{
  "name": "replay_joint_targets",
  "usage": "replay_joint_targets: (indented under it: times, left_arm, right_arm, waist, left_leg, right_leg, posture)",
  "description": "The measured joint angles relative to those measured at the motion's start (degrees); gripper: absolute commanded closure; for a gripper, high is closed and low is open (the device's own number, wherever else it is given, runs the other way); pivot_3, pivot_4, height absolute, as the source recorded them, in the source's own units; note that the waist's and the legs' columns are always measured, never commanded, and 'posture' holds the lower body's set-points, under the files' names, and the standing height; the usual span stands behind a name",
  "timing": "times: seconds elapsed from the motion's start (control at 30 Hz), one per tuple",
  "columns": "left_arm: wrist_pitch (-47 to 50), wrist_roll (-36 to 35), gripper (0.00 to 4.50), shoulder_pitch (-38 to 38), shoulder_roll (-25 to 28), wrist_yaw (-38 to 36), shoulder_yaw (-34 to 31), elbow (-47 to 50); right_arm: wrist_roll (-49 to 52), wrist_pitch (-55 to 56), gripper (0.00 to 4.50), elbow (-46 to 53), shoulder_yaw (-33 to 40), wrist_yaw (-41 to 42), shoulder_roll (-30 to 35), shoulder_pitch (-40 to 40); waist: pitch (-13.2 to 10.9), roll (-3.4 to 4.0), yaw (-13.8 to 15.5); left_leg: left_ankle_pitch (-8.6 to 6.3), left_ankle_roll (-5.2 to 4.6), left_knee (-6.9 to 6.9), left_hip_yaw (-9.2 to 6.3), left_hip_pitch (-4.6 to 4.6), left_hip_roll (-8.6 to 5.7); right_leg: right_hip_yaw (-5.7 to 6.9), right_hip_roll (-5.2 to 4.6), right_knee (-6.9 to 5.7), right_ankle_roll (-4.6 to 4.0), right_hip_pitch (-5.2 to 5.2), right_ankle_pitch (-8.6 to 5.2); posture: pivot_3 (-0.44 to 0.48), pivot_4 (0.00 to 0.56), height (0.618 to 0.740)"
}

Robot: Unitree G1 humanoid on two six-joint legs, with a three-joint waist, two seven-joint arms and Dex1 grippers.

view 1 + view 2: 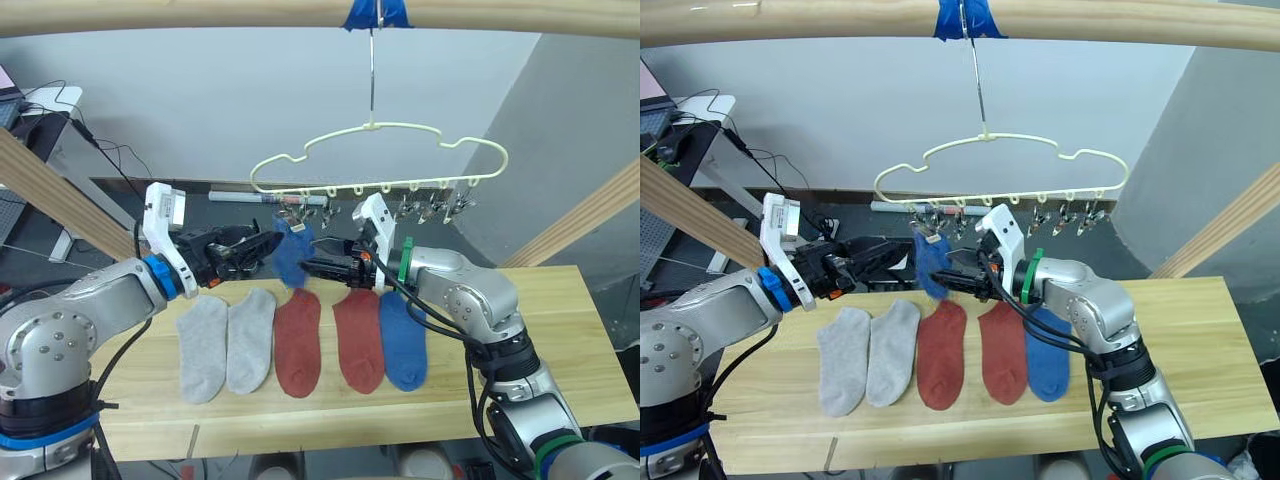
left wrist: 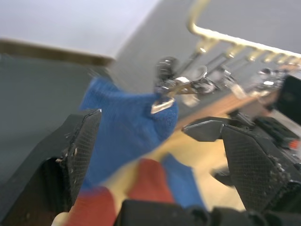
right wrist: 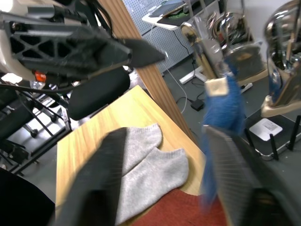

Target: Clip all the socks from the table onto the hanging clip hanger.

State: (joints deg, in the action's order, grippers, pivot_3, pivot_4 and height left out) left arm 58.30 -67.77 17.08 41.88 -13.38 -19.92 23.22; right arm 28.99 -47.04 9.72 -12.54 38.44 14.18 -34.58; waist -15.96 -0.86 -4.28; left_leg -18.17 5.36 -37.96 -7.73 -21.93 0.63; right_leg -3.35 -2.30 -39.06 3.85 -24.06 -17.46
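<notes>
One blue sock point(image 1: 291, 252) is seen hanging from a metal clip point(image 2: 165, 100) at the left end of the cream clip hanger point(image 1: 380, 158). It is flanked by the left gripper point(image 1: 262, 246), fingers spread, and the right gripper point(image 1: 318, 266) (apparently also parted). Five socks point(image 1: 303, 342) lie in a row on the wooden table point(image 1: 560, 350).

The right end effector point(image 1: 312, 268) reaches the hanging blue sock's point(image 1: 291, 256) right side; the counter's point(image 1: 560, 330) near corners are cut off.

White wall point(image 1: 200, 110), wooden beam point(image 1: 200, 15) (overhead)
</notes>
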Motion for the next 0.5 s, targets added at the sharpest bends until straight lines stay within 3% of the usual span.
replay_joint_targets:
  times: [0.07, 0.27, 0.5]
  left_arm:
    - [-1.8, 2.9, 0.00, -1.1, 0.0, -1.1, 1.0, 1.6]
    - [-9.1, 13.6, 0.00, -7.7, -2.1, -2.3, 6.4, 8.6]
    - [-19.5, 27.7, 0.00, -13.8, -4.8, -3.5, 11.9, 14.0]
  right_arm:
    - [-0.7, 0.2, 0.04, 0.2, 0.2, 0.2, 2.2, 1.6]
    - [-0.5, 0.3, 0.04, 8.8, 3.8, 3.2, 12.8, 9.2]
    - [1.5, 0.6, 0.04, 17.6, 8.9, 2.5, 15.4, 13.3]
  waist:
    - [0.0, 0.00, 0.3]
    - [0.0, 0.00, 1.1]
    - [0.0, -0.01, 1.0]
  left_leg:
    - [0.00, 0.00, 0.01, 0.03, -0.03, -0.01]
    - [-0.01, -0.01, 0.02, 0.09, -0.11, -0.01]
    - [0.00, -0.05, -0.04, 0.13, -0.07, 0.02]
  right_leg:
    - [-0.01, -0.02, 0.03, 0.00, 0.00, 0.00]
    - [-0.06, -0.05, 0.08, 0.00, -0.05, 0.00]
    - [-0.12, 0.04, 0.00, 0.05, 0.01, 0.10]
  posture:
    - [0.001, 0.275, 0.740]
    - [-0.009, 0.272, 0.740]
    - [-0.029, 0.271, 0.740]
